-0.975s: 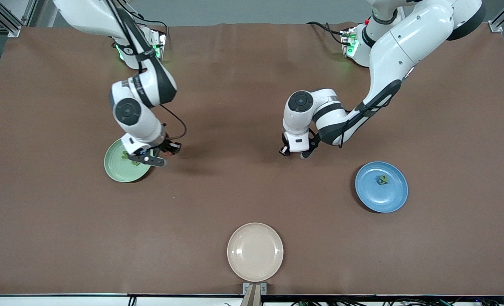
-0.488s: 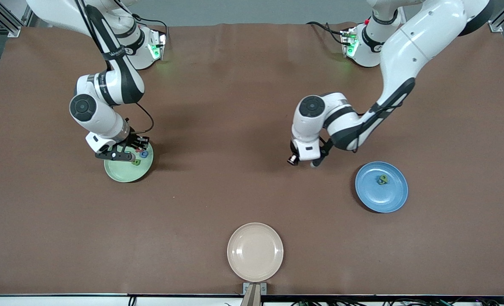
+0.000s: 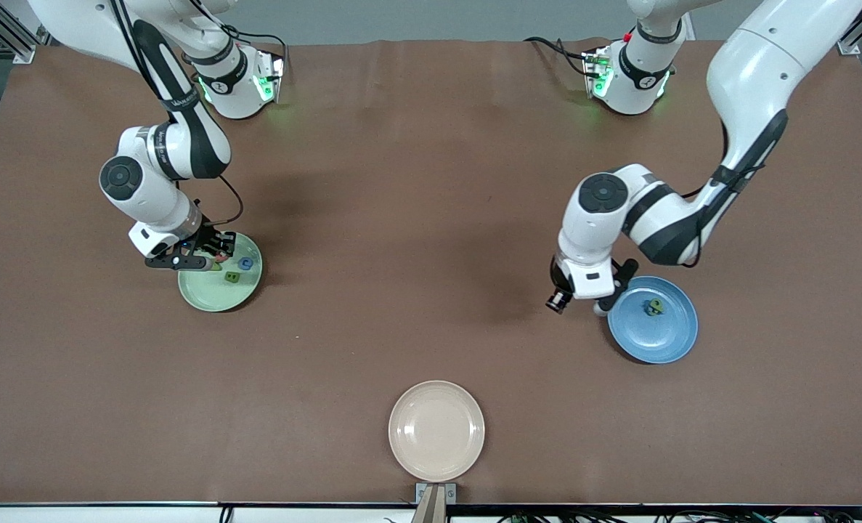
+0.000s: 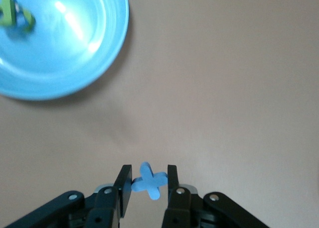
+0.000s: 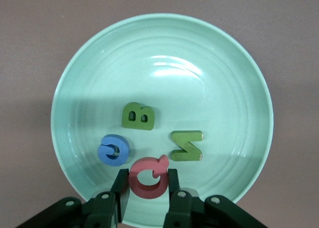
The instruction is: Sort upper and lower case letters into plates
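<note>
My right gripper [image 5: 148, 174] is shut on a red letter [image 5: 148, 180] and holds it low over the pale green plate [image 5: 214, 78]. In that plate lie a green B [image 5: 138, 116], a blue letter [image 5: 113, 149] and a green Z-shaped letter [image 5: 187, 145]. In the front view this gripper [image 3: 216, 249] is over the plate [image 3: 209, 294]. My left gripper [image 4: 149, 175] is shut on a blue x-shaped letter [image 4: 149, 180] over bare table beside the blue plate [image 4: 75, 58]. That plate [image 3: 652, 338] holds small green and blue letters [image 3: 654, 306]. In the front view the left gripper [image 3: 599, 305] is at the plate's rim.
A cream-beige plate [image 3: 436, 430] sits near the table's front edge in the middle. The brown table [image 3: 416, 218] spreads between the two arms.
My left gripper has swung with the blue letter toward the blue plate and now stands at its rim. My right arm has shifted toward its own end of the table, its gripper moving in over the green plate.
</note>
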Available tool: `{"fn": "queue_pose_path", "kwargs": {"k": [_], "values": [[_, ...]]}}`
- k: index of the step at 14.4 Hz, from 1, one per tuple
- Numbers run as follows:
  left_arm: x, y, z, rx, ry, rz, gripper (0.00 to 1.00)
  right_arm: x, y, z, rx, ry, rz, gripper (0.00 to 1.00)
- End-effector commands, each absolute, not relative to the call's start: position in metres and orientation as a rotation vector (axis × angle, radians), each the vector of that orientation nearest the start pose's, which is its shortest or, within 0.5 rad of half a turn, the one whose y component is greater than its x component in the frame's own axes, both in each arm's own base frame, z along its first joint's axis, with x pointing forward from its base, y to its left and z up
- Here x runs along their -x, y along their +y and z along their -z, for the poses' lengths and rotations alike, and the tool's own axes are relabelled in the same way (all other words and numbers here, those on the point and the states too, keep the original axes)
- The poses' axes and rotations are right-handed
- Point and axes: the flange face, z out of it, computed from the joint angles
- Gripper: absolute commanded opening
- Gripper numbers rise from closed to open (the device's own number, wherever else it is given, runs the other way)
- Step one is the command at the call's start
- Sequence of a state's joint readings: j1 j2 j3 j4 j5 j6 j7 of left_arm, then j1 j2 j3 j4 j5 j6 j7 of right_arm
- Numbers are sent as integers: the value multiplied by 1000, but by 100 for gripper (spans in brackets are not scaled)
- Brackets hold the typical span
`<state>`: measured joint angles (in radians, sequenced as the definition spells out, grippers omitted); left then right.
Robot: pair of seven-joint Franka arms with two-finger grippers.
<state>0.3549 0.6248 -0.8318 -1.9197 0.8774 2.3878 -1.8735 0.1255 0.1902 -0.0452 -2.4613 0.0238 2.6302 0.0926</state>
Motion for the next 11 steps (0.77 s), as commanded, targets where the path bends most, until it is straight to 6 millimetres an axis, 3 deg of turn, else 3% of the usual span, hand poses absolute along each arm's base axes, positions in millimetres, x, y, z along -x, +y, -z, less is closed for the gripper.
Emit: {"fn": "queue_pose_path", "kwargs": {"k": [1,5,7,8,9,11], "values": [[-594,-206,-273,2865,-1319,360,0,-471,35,-207,3142,38,-38,0],[-608,-137,-265,2862,-1218,333,0,-470,34,-198,3143,42,-65,4],[-604,-103,-254,2842,-1145,280,0,-469,36,-196,3143,40,-74,15],[-600,-97,-248,2835,-1142,255,0,-469,37,-195,3144,38,-77,18],[-599,-89,-243,2835,-1140,236,0,-470,37,-196,3143,38,-74,29],[-593,-73,-232,2836,-1112,195,0,-470,37,-196,3143,37,-72,100]]}}
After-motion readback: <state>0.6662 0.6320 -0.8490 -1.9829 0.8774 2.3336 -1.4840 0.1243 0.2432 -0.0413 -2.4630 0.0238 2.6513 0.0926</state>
